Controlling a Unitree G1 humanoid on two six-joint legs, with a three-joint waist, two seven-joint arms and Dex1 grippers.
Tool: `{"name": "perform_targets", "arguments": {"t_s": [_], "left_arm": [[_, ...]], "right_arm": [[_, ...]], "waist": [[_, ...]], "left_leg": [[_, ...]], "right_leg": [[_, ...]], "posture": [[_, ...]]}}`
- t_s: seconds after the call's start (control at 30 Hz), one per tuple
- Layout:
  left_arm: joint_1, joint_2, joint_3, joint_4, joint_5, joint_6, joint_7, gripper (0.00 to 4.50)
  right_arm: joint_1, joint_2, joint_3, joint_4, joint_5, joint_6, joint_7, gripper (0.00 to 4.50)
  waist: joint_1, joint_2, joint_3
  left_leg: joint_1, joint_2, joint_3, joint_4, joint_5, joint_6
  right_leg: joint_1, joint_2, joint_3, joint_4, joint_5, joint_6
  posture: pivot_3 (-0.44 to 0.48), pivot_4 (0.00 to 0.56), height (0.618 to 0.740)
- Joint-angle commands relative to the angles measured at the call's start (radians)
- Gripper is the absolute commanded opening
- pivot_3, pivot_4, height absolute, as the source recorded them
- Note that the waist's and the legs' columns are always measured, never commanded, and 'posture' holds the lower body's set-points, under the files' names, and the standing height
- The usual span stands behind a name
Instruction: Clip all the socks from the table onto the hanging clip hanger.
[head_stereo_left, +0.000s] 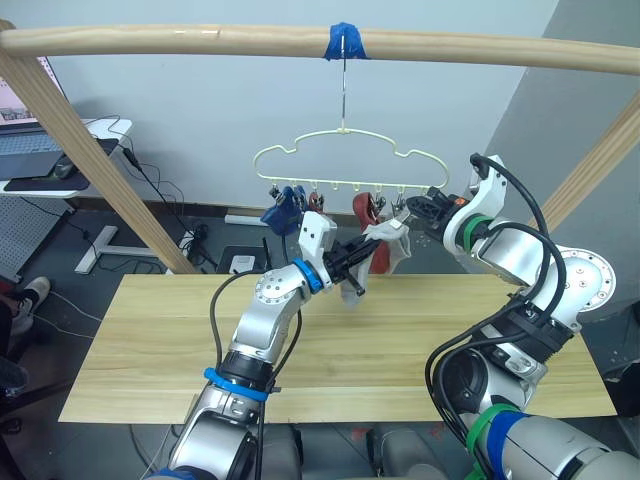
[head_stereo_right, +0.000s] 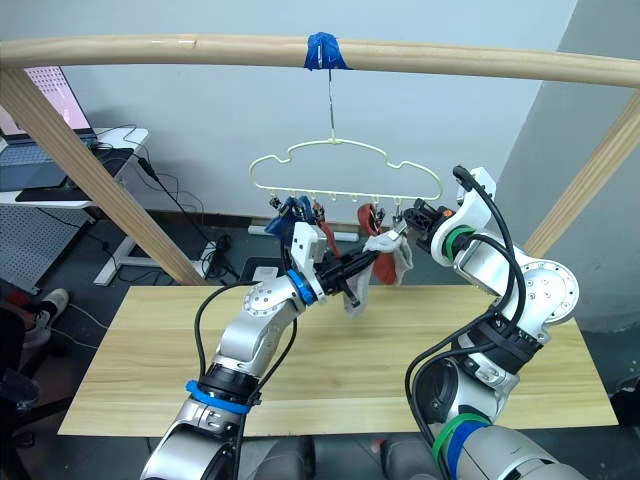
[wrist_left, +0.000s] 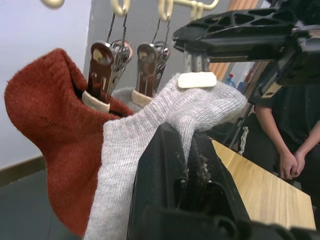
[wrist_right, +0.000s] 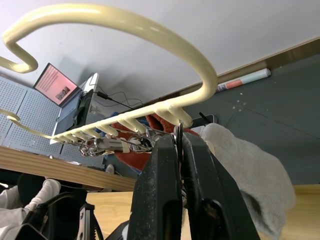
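Both tools working at the clip hanger
Left tool is gripping one grey sock; right tool is pinching a clip; left wrist view is showing a person.

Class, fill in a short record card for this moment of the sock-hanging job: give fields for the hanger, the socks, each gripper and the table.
hanger: clip hanger hangs by its hook from the wooden pole, at a blue tape mark
socks hung: blue sock and rust red sock on clips
sock in work: grey sock held up at a clip
left gripper: shut on the grey sock
right gripper: shut on a metal clip of the hanger
table: no socks seen on the visible planks
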Motion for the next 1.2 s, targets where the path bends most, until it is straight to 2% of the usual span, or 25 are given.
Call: {"name": "perform_targets", "arguments": {"t_s": [0.03, 0.07, 0.17, 0.4, 0.53, 0.57, 0.67, 0.77, 0.93, 1.1, 1.2], "left_arm": [[-0.026, -0.011, -0.012, -0.02, -0.002, -0.024, -0.019, 0.04], [-0.024, -0.011, -0.013, -0.022, -0.003, -0.023, -0.022, 0.04], [-0.022, -0.012, -0.011, -0.026, -0.004, -0.021, -0.025, 0.0], [-0.032, -0.027, -0.015, -0.036, -0.017, 0.0, -0.032, 0.0], [-0.029, -0.041, -0.032, -0.046, -0.037, 0.031, -0.064, 0.0], [-0.027, -0.044, -0.04, -0.051, -0.044, 0.045, -0.076, 0.0], [-0.021, -0.053, -0.062, -0.068, -0.062, 0.083, -0.105, 0.71], [-0.019, -0.05, -0.075, -0.078, -0.062, 0.088, -0.122, 1.56], [-0.005, -0.085, -0.057, -0.124, -0.172, 0.223, -0.152, 2.9], [0.038, -0.001, -0.038, -0.167, -0.189, 0.294, -0.176, 4.34], [0.057, 0.036, -0.03, -0.187, -0.191, 0.306, -0.178, 4.48]], "right_arm": [[-0.011, 0.032, 0.009, -0.02, 0.021, 0.008, 0.003, 0.0], [-0.014, 0.036, 0.001, -0.021, 0.027, 0.008, 0.006, 0.0], [-0.017, 0.042, -0.006, -0.022, 0.037, 0.008, 0.01, 0.77], [-0.006, 0.011, -0.01, -0.028, 0.08, 0.008, 0.027, 3.26], [0.051, -0.099, 0.026, -0.053, 0.121, 0.008, 0.068, 4.49], [0.071, -0.131, 0.042, -0.062, 0.128, 0.008, 0.082, 4.49], [0.107, -0.185, 0.061, -0.084, 0.148, 0.008, 0.113, 4.5], [0.121, -0.207, 0.065, -0.093, 0.146, 0.008, 0.135, 4.5], [0.289, -0.372, 0.164, -0.146, 0.095, -0.12, 0.23, 4.5], [0.425, -0.458, 0.304, -0.142, 0.041, -0.312, 0.336, 4.5], [0.472, -0.49, 0.353, -0.134, 0.01, -0.398, 0.369, 4.5]], "waist": [[0.0, 0.0, 0.0], [0.0, 0.0, 0.0], [0.0, 0.0, 0.0], [0.0, 0.0, 0.0], [0.003, 0.0, 0.0], [0.004, 0.0, 0.0], [0.0, 0.0, 0.0], [-0.007, 0.0, 0.0], [-0.001, 0.001, 0.0], [-0.015, 0.001, -0.001], [-0.017, 0.002, -0.001]], "left_leg": [[0.0, 0.0, 0.0, 0.0, 0.0, 0.0], [0.0, 0.0, 0.0, 0.0, 0.0, 0.0], [0.0, 0.0, 0.0, -0.001, 0.0, 0.0], [0.0, 0.0, 0.0, -0.001, 0.0, 0.0], [0.0, 0.0, 0.0, -0.001, 0.0, 0.0], [0.0, 0.0, 0.0, -0.001, 0.0, 0.0], [-0.001, -0.001, 0.0, -0.001, 0.0, 0.0], [0.0, 0.0, 0.001, -0.001, 0.0, 0.0], [0.0, 0.0, -0.001, 0.0, 0.0, 0.0], [0.001, 0.0, 0.001, 0.0, 0.0, 0.0], [0.002, 0.001, -0.001, 0.0, 0.0, 0.0]], "right_leg": [[0.0, 0.0, 0.0, 0.0, 0.0, 0.0], [0.0, 0.0, 0.0, 0.0, 0.0, 0.0], [0.0, 0.0, 0.0, 0.0, 0.0, 0.0], [0.0, 0.0, 0.0, 0.0, 0.0, 0.0], [0.0, 0.0, 0.0, 0.0, 0.0, 0.0], [0.0, 0.0, 0.0, -0.001, 0.0, 0.0], [0.0, -0.001, 0.0, -0.001, 0.0, 0.001], [0.0, 0.0, 0.001, 0.0, -0.001, 0.001], [0.0, 0.001, 0.0, -0.001, -0.002, 0.003], [0.0, 0.001, 0.002, 0.0, -0.003, 0.005], [0.0, 0.003, 0.001, 0.001, -0.003, 0.005]], "posture": [[-0.051, 0.155, 0.74], [-0.051, 0.155, 0.74], [-0.051, 0.154, 0.74], [-0.047, 0.15, 0.74], [-0.043, 0.143, 0.74], [-0.047, 0.141, 0.74], [-0.051, 0.139, 0.74], [-0.061, 0.129, 0.74], [-0.065, 0.118, 0.74], [-0.055, 0.114, 0.74], [-0.055, 0.114, 0.74]]}}
